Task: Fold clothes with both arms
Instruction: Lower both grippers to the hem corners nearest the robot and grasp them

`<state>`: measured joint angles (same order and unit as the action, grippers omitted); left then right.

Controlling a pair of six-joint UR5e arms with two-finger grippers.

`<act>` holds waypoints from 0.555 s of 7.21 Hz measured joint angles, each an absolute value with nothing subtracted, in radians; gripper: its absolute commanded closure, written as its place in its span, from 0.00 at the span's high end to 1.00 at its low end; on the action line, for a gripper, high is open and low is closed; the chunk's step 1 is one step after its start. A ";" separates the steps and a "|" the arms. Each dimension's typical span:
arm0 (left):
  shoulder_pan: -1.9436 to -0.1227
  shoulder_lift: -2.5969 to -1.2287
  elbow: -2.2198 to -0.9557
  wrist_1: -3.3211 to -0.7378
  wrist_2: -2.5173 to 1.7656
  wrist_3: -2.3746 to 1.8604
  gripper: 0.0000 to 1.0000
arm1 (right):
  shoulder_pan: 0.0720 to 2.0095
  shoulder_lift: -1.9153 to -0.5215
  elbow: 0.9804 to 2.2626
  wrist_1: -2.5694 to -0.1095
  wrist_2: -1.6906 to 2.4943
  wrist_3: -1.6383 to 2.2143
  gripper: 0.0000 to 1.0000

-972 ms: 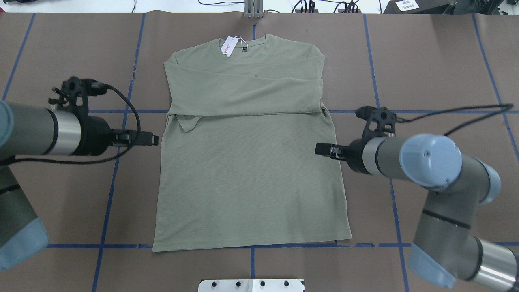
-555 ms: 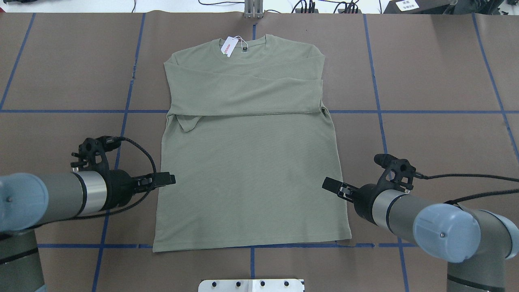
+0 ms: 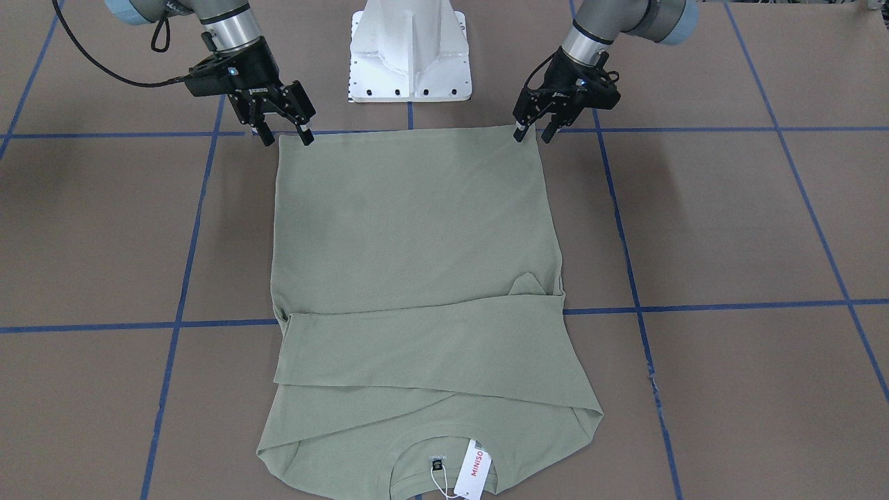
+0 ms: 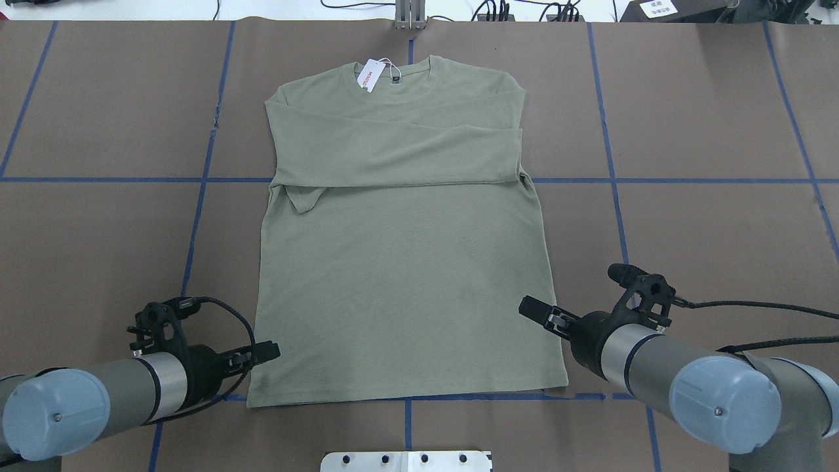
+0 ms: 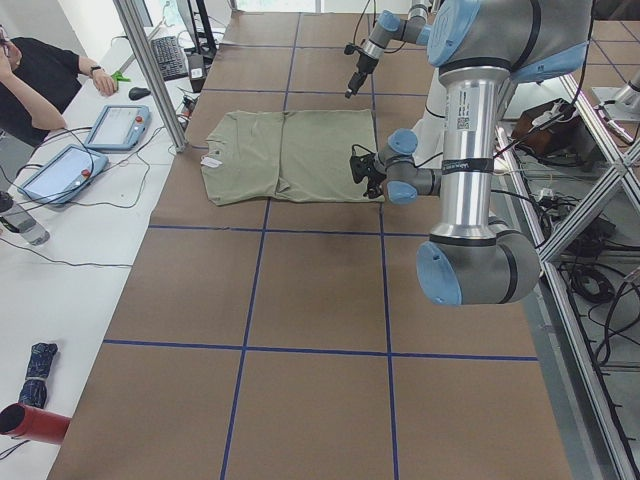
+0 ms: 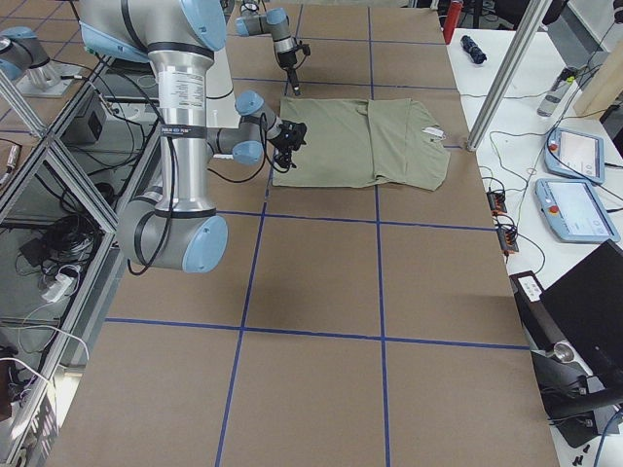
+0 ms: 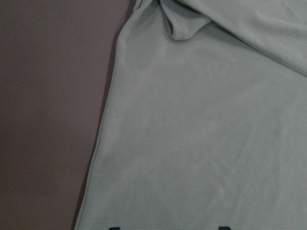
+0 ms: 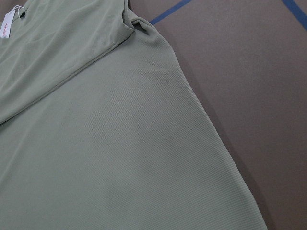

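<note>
The pale sage-green shirt lies flat on the brown table, neck at the far side, both sleeves folded across the chest, with a white hang tag at the collar. My left gripper is open at the shirt's near-left hem corner; in the front view its fingers stand apart over that corner. My right gripper is open and empty at the near-right hem corner, well above the cloth. The left wrist view shows the shirt's left edge; the right wrist view shows its right edge.
The white pedestal base stands just behind the hem. Blue tape lines grid the brown cover. A metal post stands at the far edge. An operator and tablets are at the far side table.
Both arms have moved back toward the robot along the shirt's sides, from mid-body level to the hem corners. Both grippers stay open. The shirt has not moved.
</note>
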<state>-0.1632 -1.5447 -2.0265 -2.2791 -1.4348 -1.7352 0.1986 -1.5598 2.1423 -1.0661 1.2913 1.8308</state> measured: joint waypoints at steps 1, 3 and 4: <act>-0.139 -1.533 -2.025 -2.280 -1.427 -1.738 0.74 | 0.198 -1.560 2.142 -1.066 1.290 1.831 1.00; -0.104 -1.523 -2.024 -2.280 -1.420 -1.739 0.72 | 0.198 -1.560 2.143 -1.066 1.289 1.832 1.00; -0.094 -1.523 -2.024 -2.280 -1.419 -1.739 0.67 | 0.198 -1.560 2.142 -1.066 1.289 1.832 1.00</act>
